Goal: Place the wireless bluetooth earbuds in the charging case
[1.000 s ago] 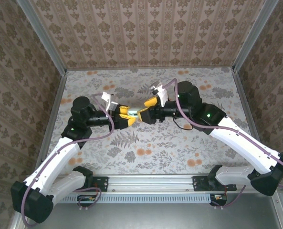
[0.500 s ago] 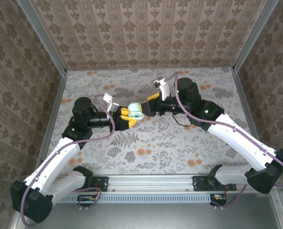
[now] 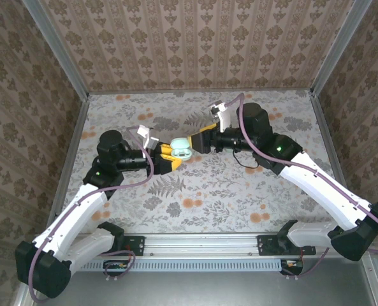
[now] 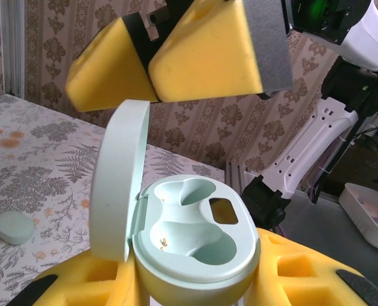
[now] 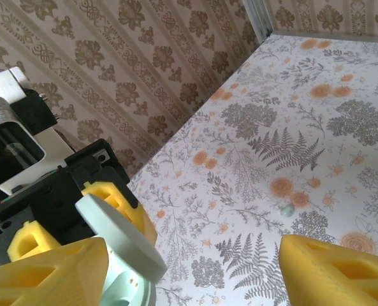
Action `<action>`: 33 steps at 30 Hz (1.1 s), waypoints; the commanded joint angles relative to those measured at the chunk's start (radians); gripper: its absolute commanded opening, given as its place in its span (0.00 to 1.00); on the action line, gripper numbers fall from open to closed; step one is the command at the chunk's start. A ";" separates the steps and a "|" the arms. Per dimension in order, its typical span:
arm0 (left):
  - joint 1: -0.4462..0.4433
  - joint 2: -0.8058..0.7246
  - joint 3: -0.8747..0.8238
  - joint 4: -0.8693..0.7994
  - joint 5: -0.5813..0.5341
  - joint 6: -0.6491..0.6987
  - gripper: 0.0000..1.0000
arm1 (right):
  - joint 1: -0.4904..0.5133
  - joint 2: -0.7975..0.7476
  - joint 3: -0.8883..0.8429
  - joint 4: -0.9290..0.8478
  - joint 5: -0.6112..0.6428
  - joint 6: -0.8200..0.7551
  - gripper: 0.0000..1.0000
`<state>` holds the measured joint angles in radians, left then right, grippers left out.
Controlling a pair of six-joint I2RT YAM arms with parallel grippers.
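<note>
Jaws of the left gripper [image 3: 171, 157] grasp the open mint-green plastic charging case [image 4: 198, 245] above the bench [image 3: 239, 191], sockets [image 4: 189, 233] empty, right gripper [image 3: 197, 140] released beside its lid [image 4: 115, 185]; both earbuds seemingly remain to insert

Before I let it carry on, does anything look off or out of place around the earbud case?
Nothing looks damaged or spilled. The charging case is held in the left fingers, lid open, both wells empty. Two loose items: small mint-green pieces lying on the table, possibly the earbuds.

Smooth matt plastic charging case [image 4: 198, 245], smooth fingers [image 4: 201, 54] with moulded hollows
</note>
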<state>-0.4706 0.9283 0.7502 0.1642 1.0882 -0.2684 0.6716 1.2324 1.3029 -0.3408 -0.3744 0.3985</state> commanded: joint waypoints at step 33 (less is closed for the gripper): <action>0.226 -0.137 -0.006 -0.193 0.014 0.013 0.20 | -0.003 0.587 0.131 -0.048 0.131 0.329 0.63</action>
<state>-0.2554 0.8112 0.7502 -0.0002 1.0885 -0.2714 0.6415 1.7573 1.3624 -0.4110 -0.2237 0.6830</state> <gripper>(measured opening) 0.332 0.635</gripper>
